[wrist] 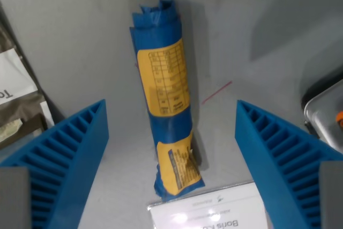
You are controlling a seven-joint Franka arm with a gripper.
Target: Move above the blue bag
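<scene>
One rolled, crinkly blue plastic bag with yellow labels (166,105) lies on the grey counter (80,41) midway between the released pincer's (171,159) ribbed blue fingers (69,154), probably light, soft and slippery, best gripped mid-roll.

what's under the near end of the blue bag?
The blue bag lies on the grey table; its near end lies just short of a white printed card. Whatever else lies beneath is hidden.
</scene>
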